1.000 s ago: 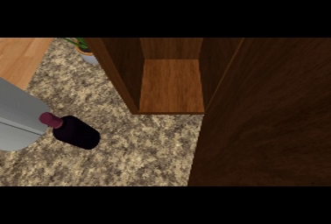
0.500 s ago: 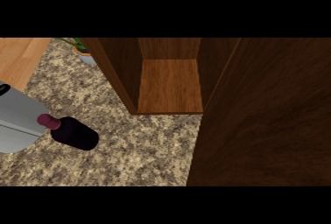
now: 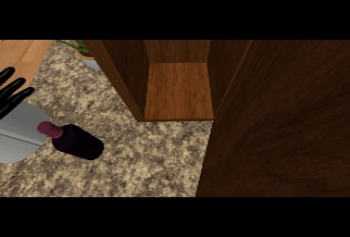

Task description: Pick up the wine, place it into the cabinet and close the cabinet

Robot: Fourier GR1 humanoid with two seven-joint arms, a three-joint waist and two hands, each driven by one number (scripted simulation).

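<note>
Speckled stone surface before an open wooden cabinet, with the wine untouched at the left.
Over the last second the left hand has come into view from the left edge, fingers straight and spread, holding nothing. The bottle has not moved, so the grasp is yet to come. The frame edge cuts the hand, the right hand is out of view, and the wide dark door hides whatever lies beneath it.
</note>
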